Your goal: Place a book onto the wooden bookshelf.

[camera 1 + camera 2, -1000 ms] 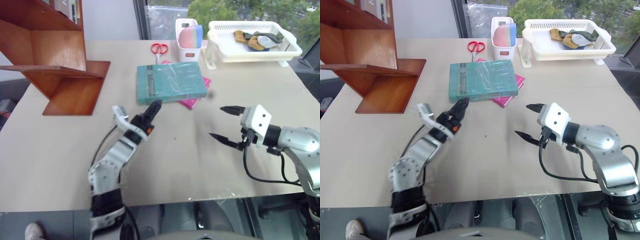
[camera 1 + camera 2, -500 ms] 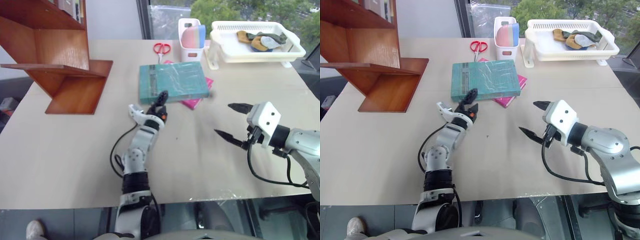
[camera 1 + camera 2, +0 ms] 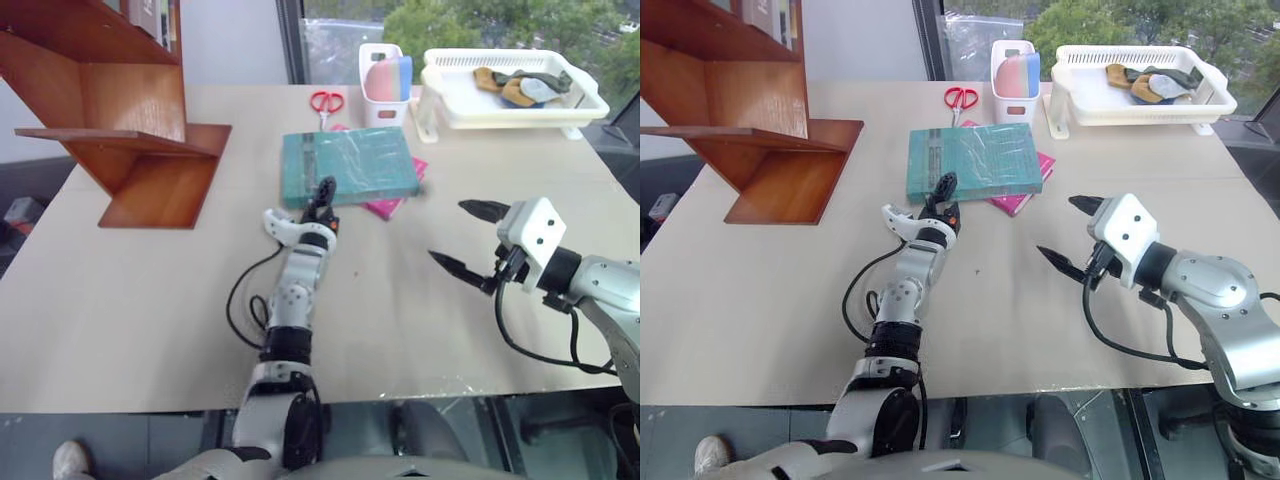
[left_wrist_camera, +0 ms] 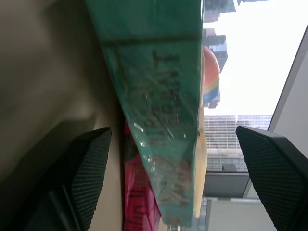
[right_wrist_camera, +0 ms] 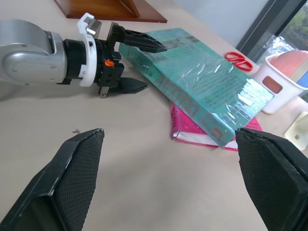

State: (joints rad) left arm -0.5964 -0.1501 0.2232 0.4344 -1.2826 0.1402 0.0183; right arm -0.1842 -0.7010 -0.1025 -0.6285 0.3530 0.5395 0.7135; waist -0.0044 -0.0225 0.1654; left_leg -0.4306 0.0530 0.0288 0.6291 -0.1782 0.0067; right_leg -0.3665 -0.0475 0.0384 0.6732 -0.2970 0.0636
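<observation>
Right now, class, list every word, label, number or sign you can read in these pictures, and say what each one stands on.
No text can be read anywhere.
Teal book: dark marks on the cover near its spine edge, too blurred to read.
Pink book under it: no lettering can be made out.
Left gripper: a small orange mark on its wrist, a logo, not legible.
Books on the wooden bookshelf: too small.

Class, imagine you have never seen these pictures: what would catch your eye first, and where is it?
First, the teal book mid-table, lying on a pink book, with the open left gripper at its near edge, one finger above the cover and one at table level. Next, the wooden bookshelf at the table's left side. The right gripper hangs open over bare table to the right.
</observation>
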